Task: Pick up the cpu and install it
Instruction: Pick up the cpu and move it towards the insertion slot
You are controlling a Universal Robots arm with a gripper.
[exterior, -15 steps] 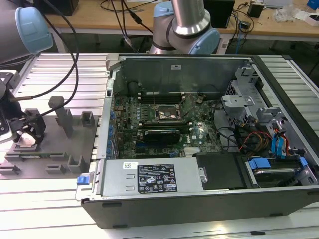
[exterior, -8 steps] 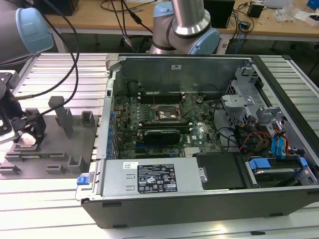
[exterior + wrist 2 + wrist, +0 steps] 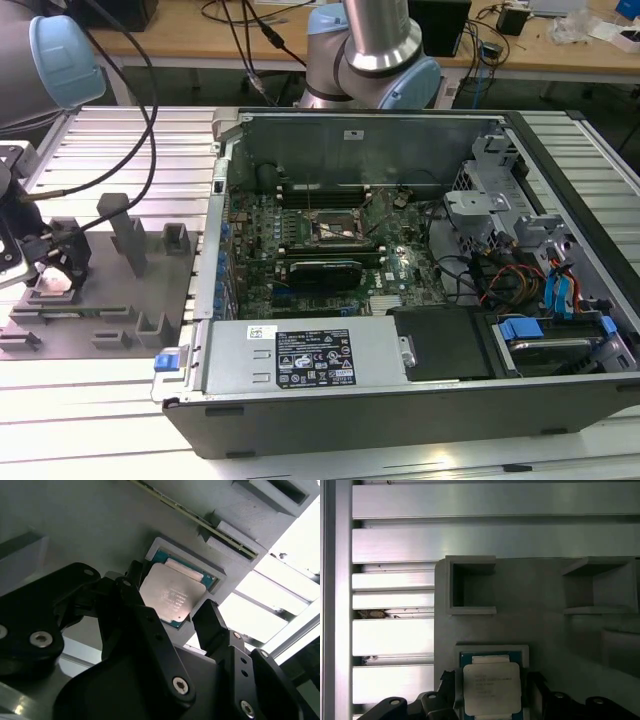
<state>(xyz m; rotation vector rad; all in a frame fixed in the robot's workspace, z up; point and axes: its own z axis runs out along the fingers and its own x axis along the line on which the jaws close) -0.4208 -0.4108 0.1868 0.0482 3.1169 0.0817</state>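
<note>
The cpu [image 3: 172, 597] is a small square chip with a silvery top, lying flat in a shallow pocket of the grey plastic tray [image 3: 90, 525]. In the first wrist view the cpu [image 3: 491, 686] sits in the same pocket of the tray [image 3: 545, 630]. My gripper [image 3: 170, 602] is open, its black fingers [image 3: 212, 622] standing on either side of the chip with small gaps. In the exterior view my gripper [image 3: 48, 272] hangs low over the tray [image 3: 110, 300] at the exterior view's left. The black socket frame [image 3: 335, 230] lies inside the open computer case [image 3: 400, 390].
Upright posts [image 3: 125, 232] rise from the tray beside my gripper. The tray and case rest on a ribbed aluminium table [image 3: 120, 140]. Cables [image 3: 150, 120] run from the arm across it. Drive cages and blue clips [image 3: 560, 290] fill the case's right side.
</note>
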